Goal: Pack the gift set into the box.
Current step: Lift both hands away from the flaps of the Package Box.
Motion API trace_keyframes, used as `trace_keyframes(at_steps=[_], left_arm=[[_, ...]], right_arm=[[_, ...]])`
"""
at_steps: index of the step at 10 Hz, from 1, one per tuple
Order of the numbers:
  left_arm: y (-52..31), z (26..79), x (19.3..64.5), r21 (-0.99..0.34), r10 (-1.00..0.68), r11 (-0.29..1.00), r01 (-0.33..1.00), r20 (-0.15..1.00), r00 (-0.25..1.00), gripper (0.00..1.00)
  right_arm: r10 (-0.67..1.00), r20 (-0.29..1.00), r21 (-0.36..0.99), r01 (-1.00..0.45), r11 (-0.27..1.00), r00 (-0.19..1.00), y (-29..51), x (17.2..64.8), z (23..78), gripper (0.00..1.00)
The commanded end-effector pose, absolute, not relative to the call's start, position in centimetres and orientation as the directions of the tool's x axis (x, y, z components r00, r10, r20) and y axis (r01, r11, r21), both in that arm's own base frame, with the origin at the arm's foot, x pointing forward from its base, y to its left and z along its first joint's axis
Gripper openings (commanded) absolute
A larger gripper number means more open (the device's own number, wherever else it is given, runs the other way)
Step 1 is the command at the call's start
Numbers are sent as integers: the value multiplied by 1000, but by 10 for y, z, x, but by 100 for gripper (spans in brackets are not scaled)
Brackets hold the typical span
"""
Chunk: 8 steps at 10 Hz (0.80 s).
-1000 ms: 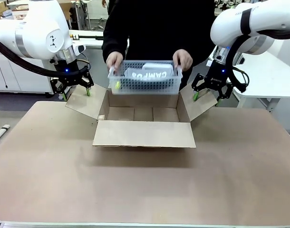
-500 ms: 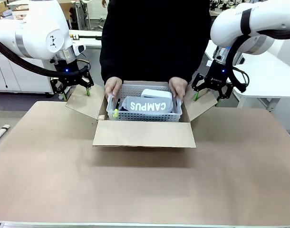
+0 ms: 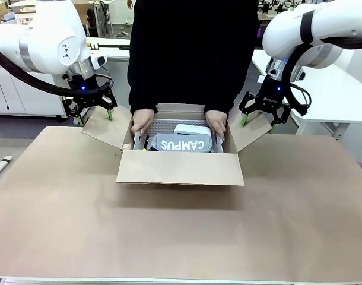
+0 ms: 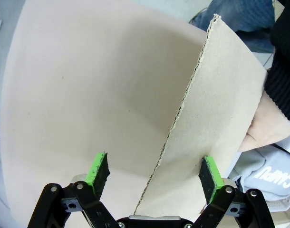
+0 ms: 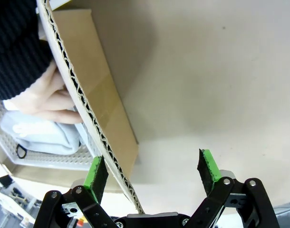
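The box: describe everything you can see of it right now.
The box is plain brown corrugated cardboard, shallow, standing open on the brown table. All four flaps are spread: the near one folds out toward the camera, the side ones slant up and outward, and the far one stands by the person. Each side flap's edge sits between open jaws, of the left gripper and the right gripper. Inside, the person's hands hold a perforated plastic basket carrying the grey CAMPUS gift set.
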<state>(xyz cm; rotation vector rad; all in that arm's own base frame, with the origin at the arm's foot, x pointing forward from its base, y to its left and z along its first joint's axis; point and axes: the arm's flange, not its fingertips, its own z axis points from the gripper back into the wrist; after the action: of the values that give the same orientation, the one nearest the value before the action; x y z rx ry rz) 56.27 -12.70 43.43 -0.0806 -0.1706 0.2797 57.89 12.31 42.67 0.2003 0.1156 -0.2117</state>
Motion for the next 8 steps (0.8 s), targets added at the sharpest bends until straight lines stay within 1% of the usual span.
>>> trace_keyframes(at_steps=[1,8], left_arm=[[-127,436,561,-86,295,955,-284,159,942,100],[-127,436,561,-86,295,955,-284,159,942,100]], right_arm=[[-218,-140,165,239,957,966,124,581,431,100],[-218,-140,165,239,957,966,124,581,431,100]])
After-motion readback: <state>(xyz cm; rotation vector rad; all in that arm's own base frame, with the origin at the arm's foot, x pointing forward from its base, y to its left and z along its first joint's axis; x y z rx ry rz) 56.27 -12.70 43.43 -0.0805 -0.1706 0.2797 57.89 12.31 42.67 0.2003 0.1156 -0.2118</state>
